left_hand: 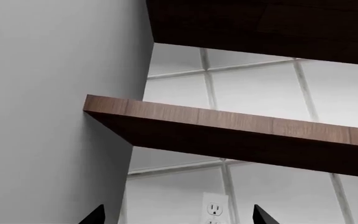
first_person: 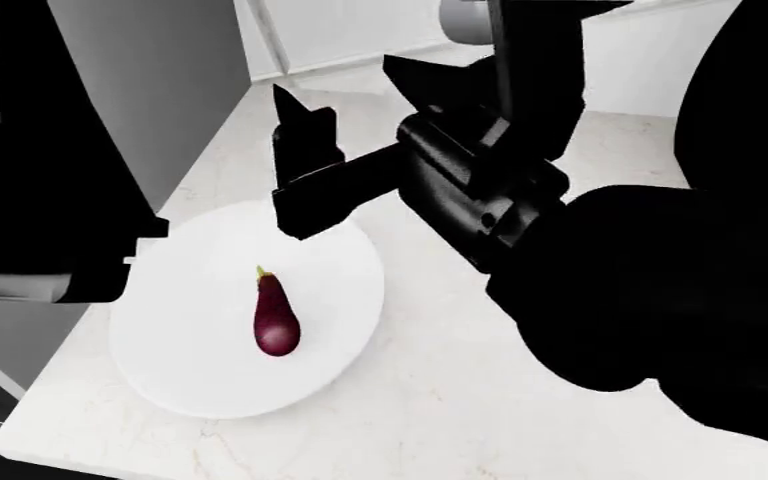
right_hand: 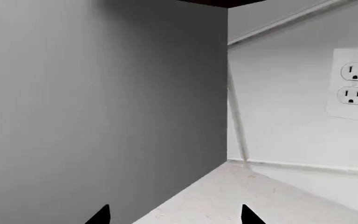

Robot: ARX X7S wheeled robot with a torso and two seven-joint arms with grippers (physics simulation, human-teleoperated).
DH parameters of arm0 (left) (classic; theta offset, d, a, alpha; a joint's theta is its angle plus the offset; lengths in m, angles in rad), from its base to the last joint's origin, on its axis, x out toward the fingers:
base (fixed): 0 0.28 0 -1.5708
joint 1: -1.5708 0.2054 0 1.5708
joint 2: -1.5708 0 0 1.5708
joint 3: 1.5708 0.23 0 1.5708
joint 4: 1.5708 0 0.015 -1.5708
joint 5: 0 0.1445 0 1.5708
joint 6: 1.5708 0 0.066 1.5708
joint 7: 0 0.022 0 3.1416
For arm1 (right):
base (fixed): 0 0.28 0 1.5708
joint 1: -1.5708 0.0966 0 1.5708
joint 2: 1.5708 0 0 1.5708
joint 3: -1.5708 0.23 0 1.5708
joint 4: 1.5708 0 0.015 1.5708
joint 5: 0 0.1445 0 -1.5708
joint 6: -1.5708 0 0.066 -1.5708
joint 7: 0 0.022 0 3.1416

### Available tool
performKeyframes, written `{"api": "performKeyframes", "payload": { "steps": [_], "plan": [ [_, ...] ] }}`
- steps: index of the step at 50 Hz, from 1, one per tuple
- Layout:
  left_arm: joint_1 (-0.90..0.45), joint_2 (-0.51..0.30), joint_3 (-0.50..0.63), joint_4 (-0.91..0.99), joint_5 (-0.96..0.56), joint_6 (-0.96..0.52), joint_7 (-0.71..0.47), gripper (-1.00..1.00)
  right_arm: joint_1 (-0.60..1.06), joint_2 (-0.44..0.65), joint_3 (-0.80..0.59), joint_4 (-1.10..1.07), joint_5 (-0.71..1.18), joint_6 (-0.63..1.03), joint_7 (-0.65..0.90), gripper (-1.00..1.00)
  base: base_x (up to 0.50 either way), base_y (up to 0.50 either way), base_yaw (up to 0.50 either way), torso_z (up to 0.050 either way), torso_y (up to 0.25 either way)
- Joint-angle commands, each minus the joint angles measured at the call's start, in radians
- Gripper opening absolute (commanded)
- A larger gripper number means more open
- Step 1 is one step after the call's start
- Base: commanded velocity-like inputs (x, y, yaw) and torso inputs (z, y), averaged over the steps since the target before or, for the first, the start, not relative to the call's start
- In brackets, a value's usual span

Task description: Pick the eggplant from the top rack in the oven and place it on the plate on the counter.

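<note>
Head view, read left to right with the plate point(first_person: 171, 370) as landmark. At far left, a black mass of arm housing overlapping the plate's left rim; probably the left arm, its gripper hidden here. Left gripper point(left_hand: 177, 215) seen only in its own wrist view as two dark tips set apart with nothing between, so released and empty, aimed up at a wooden shelf point(left_hand: 229, 126) and tiled wall, likely parked clear of the work. On the plate, slightly right of centre, the eggplant point(first_person: 275, 318), lying flat with stem tip pointing away from the robot, touching nothing but the plate; placement judged complete. Plate itself resting on the counter point(first_person: 464, 400) near its front left corner. Above and right of the plate, the right gripper point(first_person: 307, 165), raised off the eggplant and well apart from it; in its wrist view two tips spread with only counter and wall between, hence let go and empty, presumably lifted to leave the eggplant undisturbed. Further right, the right arm's black bulk covering much of the counter. Oven and top rack not in any view. Finger detail in the head view lost in uniform black.
</note>
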Motion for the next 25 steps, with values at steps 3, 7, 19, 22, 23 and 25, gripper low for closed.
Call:
{"api": "performKeyframes", "payload": {
  "steps": [3,7,19,22,23,25],
  "plan": [
    [-0.037,-0.011,0.032,-0.002,-0.007,0.000,0.004,1.00,0.126,0.261,0.101,-0.178,-0.007,-0.020,0.111,1.00,0.00,0.00,0.00,0.000,0.000],
    [-0.038,-0.014,0.033,-0.004,-0.009,0.002,0.008,1.00,0.182,0.387,0.160,-0.329,0.005,-0.047,0.202,1.00,0.00,0.00,0.00,0.000,0.000],
    [-0.080,-0.008,0.076,0.002,-0.003,0.012,-0.008,1.00,0.149,0.589,0.368,-0.556,-0.049,-0.011,0.328,1.00,0.00,0.00,0.00,0.000,0.000],
    [-0.090,-0.035,0.103,-0.003,0.007,0.017,0.004,1.00,0.152,0.660,-0.082,-0.556,-0.499,-0.324,0.439,1.00,0.00,0.00,0.00,0.000,0.000],
    [-0.079,-0.027,0.103,-0.016,0.014,0.021,0.007,1.00,0.299,0.633,-0.232,-0.556,-0.649,-0.379,0.502,1.00,0.00,0.00,0.00,0.000,0.000],
    [-0.052,-0.015,0.107,-0.054,0.025,0.037,0.029,1.00,0.386,0.569,-0.532,-0.555,-0.829,-0.410,0.596,1.00,0.00,0.00,0.00,0.000,0.000]
  ]
}}
